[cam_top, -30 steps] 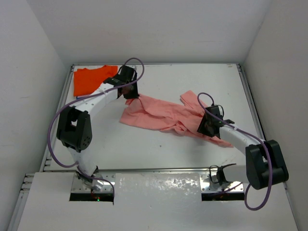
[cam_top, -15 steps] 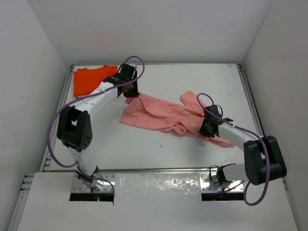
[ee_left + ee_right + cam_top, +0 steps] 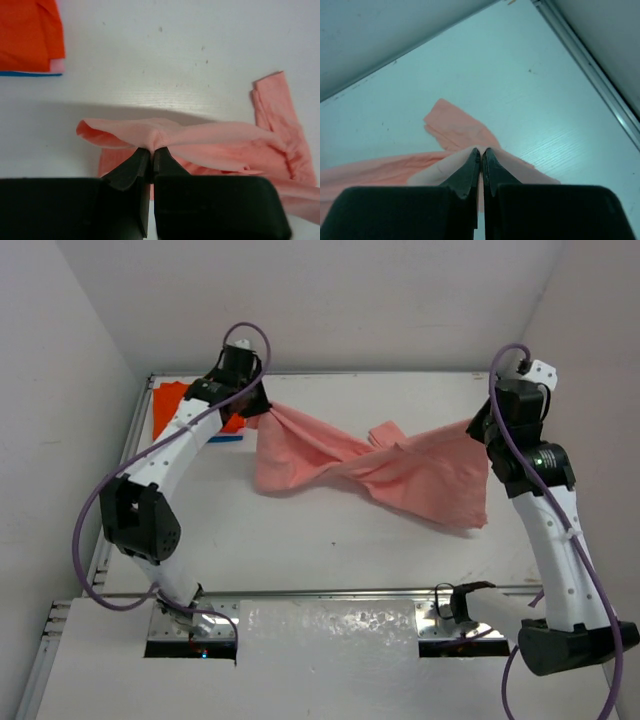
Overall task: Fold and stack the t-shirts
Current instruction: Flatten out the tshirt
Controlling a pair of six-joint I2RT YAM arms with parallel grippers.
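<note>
Nearest the bases, the bare middle of the white counter [image 3: 330, 540] lies open as working room. Above it, the pale salmon-pink cloth t-shirt [image 3: 370, 465] is strung between the 2 arms.

The right arm [image 3: 555, 520] stands tall at the right side. The right jaws are closed tight on a pinch of pink fabric, as its wrist view shows, and a sleeve lies flat on the counter beyond them. The left arm [image 3: 170, 455] reaches to the far left. The left jaws are likewise clamped on a bunched fold of the same shirt.

Holding 2 separated points high is likely meant to pull the garment open so it can be laid flat for folding. For now it hangs twisted at the centre, with 1 lobe drooping on each side. Its low middle seems to rest on the counter, though the overhead view does not settle that.

Farthest back, in the far-left corner, the bright orange folded cloth t-shirt [image 3: 25, 35] sits on a thin blue cloth edge [image 3: 30, 73]. This is probably the stack, parked clear of the spread.
</note>
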